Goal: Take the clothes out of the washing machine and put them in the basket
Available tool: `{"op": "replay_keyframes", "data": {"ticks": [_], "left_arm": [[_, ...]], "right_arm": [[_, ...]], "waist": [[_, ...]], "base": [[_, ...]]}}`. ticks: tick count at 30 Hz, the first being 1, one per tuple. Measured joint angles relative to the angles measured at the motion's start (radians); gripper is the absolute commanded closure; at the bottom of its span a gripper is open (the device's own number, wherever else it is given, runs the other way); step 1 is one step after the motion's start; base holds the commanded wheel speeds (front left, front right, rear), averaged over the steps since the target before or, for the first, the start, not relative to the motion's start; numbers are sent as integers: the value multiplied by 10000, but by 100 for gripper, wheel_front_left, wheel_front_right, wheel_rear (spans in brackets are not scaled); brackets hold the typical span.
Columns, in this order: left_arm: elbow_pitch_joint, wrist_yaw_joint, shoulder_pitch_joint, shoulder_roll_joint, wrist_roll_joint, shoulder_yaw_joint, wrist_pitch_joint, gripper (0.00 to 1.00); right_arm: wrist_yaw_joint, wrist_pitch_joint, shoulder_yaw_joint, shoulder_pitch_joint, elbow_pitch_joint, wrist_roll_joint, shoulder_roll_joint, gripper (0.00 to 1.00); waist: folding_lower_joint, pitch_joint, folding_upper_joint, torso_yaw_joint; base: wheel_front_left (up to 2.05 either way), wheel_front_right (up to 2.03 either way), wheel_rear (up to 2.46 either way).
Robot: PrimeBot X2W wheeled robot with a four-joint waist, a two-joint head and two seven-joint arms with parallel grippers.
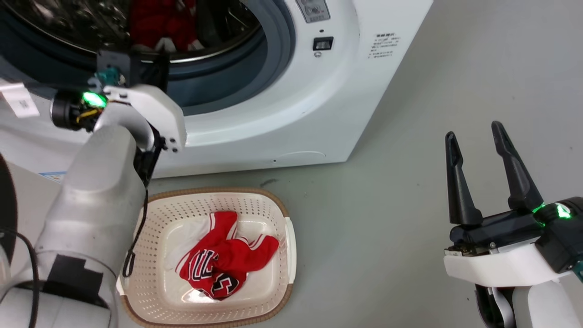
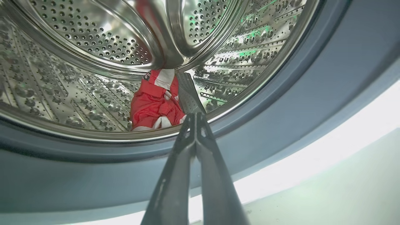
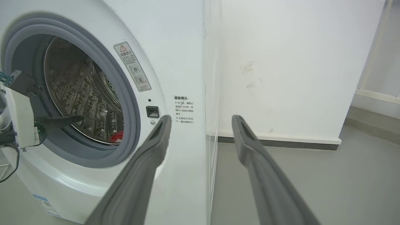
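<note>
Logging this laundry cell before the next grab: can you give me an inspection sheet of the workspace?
Surface: grey floor, basket standing on it.
Job's things: washing machine open, red garment in its drum; red jersey in the basket.
Clutter: nothing seen.
Claws: left claw shut, empty, at the drum mouth; right claw open, empty, above the floor.
Cables: black cable hangs along the left forearm.
Surroundings: white wall beside the machine.

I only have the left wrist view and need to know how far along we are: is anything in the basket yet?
Observer: Yes, one red garment lies in the basket.
Operator: Where does the basket stand?
Observer: On the floor, just in front of the washing machine.
Operator: And the right gripper?
Observer: The right gripper is open and holds nothing, over the floor to the right of the basket.
</note>
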State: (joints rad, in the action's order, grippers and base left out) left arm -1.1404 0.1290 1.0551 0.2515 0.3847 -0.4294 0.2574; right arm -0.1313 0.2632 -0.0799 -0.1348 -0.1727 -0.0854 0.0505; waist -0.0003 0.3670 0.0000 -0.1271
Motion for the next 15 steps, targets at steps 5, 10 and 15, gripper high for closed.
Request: {"op": "replay_keyframes", "data": {"ticks": [5,10,15], "left_arm": [[378,0,-405,138,82,-238,25,100],[418,2,-184,483,148,-504,-182,0],[405,2,886,1007,132,-786,-780,0]], "right_arm": [[0,0,-75,108,17,31,0,0],[0,0,-228,54,-29,25,0,0],[0,0,-303,-267,-100,-35,0,0]], "waist": [[1,-283,0,163],[1,-77,0,87],[2,455,0,-154]], "base": [[0,0,0],[0,0,0],[0,0,0]]}}
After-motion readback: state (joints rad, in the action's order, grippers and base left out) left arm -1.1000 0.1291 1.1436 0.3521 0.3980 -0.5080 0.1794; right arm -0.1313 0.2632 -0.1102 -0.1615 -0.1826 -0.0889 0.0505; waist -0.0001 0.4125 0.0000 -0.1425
